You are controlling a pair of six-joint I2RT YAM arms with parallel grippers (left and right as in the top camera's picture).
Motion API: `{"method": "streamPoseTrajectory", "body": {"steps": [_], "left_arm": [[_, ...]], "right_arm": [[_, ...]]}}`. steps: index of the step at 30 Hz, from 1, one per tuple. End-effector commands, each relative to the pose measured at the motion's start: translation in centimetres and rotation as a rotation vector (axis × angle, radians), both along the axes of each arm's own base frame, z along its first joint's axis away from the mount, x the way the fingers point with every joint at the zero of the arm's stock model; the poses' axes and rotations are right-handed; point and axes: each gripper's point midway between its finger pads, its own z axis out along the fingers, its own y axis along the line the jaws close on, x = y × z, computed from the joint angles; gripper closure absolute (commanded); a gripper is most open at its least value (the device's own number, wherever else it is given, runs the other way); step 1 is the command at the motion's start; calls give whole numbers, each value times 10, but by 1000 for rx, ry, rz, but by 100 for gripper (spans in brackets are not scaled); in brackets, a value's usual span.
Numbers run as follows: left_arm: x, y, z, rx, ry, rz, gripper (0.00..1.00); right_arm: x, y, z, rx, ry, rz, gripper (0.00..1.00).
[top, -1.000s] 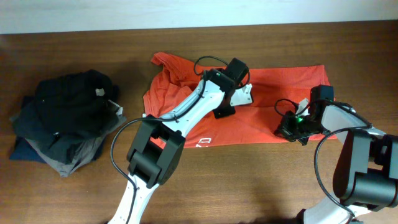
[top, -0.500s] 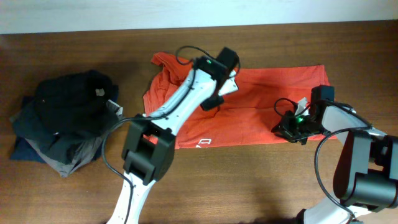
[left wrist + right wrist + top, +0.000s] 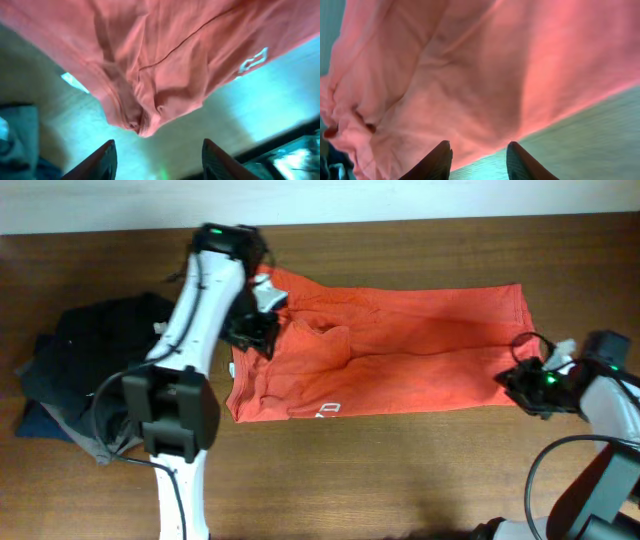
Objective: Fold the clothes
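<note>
Currently shirt [image 3: 400,350] runs left-right, my left gripper [image 3: 252,332] over its bunched left end, my right gripper [image 3: 522,380] at its near-right corner, jaws apart on both, empty.

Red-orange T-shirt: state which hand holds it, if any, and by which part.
Nothing is held. The left hand and the right hand are both open and empty; the red-orange T-shirt lies on the table.

bare wood runs open along the near edge of the table [image 3: 400,470]. the t-shirt [image 3: 420,350] covers the middle but stops short of the far edge. a dark garment pile [image 3: 100,370] blocks the left edge, with the left arm [image 3: 190,320] between them.
</note>
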Motion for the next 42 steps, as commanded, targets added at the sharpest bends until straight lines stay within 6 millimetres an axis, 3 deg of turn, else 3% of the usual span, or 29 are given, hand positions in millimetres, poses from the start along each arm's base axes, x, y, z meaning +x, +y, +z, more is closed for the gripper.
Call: {"method": "streamPoseTrajectory", "body": {"steps": [1, 5, 8, 11, 18, 24, 29, 33, 38, 42], "left_arm": [[-4, -8, 13, -118, 21, 76, 46], [-14, 12, 7, -58, 59, 132, 47], [-36, 43, -3, 108, 110, 205, 47], [-64, 56, -11, 143, 180, 254, 51], [-88, 58, -47, 121, 81, 386, 45], [-100, 59, -99, 107, 32, 397, 44], [-109, 60, -129, 105, 14, 425, 62], [-101, 60, -132, 95, -22, 437, 73], [-99, 60, -132, 98, -30, 444, 99], [-98, 62, -132, 106, -37, 445, 99]], "right_arm": [[-4, -9, 3, -12, -7, -13, 58], [-4, -10, 3, -15, -6, -17, 53], [-6, -14, 1, -34, 7, -23, 52], [-8, -18, -1, -59, 26, -32, 50], [-7, -20, -1, -67, 21, -33, 48], [1, -25, 1, -91, -15, -34, 47], [1, -32, 0, -126, -8, -44, 45], [0, -37, -2, -155, 4, -52, 43], [1, -40, -9, -160, 18, -55, 42], [-1, -49, -22, -191, 54, -68, 39]]}}
